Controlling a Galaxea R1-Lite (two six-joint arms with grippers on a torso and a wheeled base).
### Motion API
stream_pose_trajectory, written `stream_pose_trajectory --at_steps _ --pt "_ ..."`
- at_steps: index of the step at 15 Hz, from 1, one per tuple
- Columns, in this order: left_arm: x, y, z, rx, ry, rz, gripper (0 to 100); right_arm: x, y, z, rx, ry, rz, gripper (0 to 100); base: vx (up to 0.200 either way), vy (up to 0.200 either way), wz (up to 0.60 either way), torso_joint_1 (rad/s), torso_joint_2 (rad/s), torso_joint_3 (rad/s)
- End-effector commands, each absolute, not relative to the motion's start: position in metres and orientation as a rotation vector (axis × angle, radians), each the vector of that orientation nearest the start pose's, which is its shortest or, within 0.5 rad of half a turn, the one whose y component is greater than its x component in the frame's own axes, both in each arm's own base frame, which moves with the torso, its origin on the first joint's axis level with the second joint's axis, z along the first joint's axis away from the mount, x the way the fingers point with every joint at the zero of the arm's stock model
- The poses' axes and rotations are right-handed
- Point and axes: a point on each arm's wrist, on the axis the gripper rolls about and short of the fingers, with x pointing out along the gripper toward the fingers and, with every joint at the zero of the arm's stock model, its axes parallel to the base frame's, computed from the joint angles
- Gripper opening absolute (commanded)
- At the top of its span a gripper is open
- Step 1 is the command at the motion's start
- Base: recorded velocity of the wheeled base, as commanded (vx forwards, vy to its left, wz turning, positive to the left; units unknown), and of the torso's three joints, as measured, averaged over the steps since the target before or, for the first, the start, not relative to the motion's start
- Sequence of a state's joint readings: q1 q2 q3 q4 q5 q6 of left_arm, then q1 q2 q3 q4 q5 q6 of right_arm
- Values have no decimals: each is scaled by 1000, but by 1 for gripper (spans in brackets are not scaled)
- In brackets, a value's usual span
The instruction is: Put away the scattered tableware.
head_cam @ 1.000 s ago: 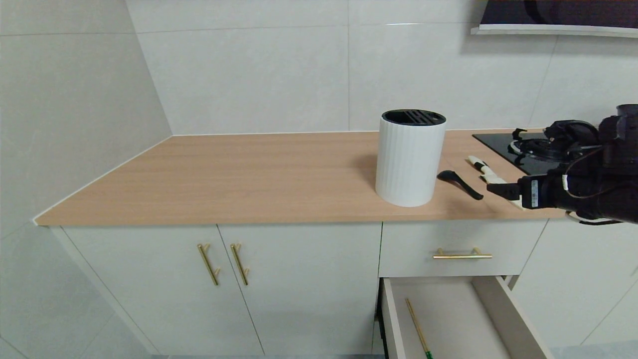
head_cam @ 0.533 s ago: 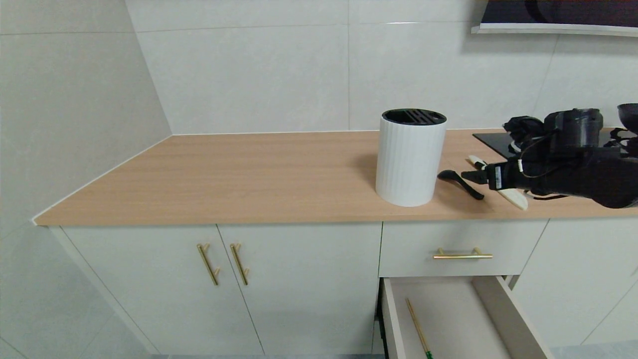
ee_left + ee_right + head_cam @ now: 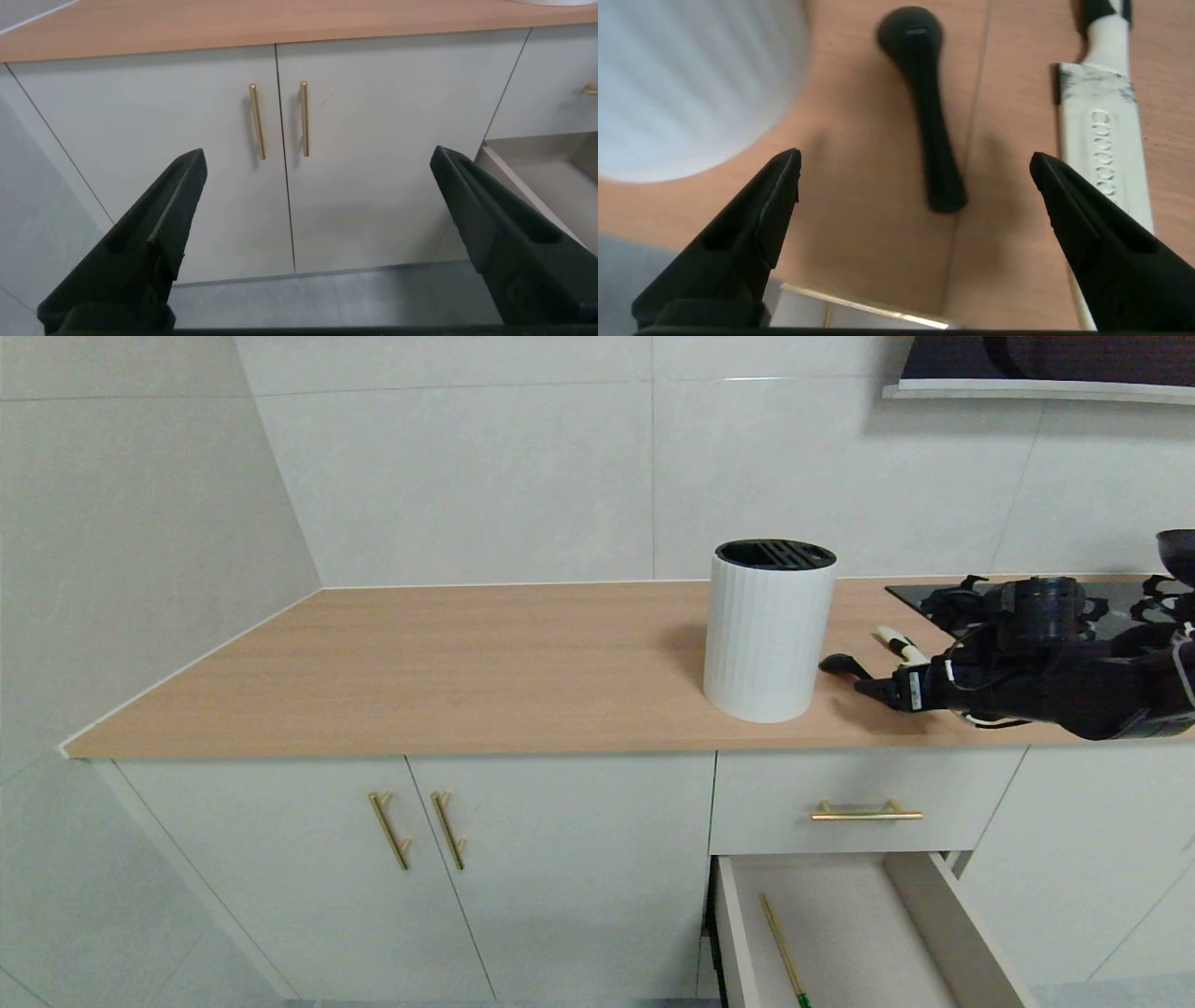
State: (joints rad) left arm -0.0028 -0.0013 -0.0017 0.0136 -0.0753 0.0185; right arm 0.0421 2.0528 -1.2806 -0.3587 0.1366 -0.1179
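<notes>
A black spoon [image 3: 924, 103], round bowl and slim handle, lies flat on the counter [image 3: 467, 663] between the white holder [image 3: 766, 635] and a knife [image 3: 1106, 121]. The right claw [image 3: 915, 177] hovers over it, spread wide; the left claw [image 3: 316, 163] also gapes.

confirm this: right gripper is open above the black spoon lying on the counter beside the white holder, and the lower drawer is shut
Not quite: the head view shows the lower drawer pulled open. The rest holds: the right gripper is open above the black spoon lying on the counter beside the white holder.
</notes>
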Motion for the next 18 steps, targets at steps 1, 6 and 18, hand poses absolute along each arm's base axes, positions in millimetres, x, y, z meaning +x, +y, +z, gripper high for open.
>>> stream_pose_trajectory --at_steps 1,6,18 --pt "-23 -2 74 18 12 -78 100 420 20 142 -96 414 200 100 0 0 0 0 0 0" --pt "-23 -2 74 18 12 -78 100 428 16 133 -91 419 188 100 0 0 0 0 0 0" --pt "-23 -2 74 18 12 -78 100 433 16 126 -96 413 184 0 0 0 0 0 0 0"
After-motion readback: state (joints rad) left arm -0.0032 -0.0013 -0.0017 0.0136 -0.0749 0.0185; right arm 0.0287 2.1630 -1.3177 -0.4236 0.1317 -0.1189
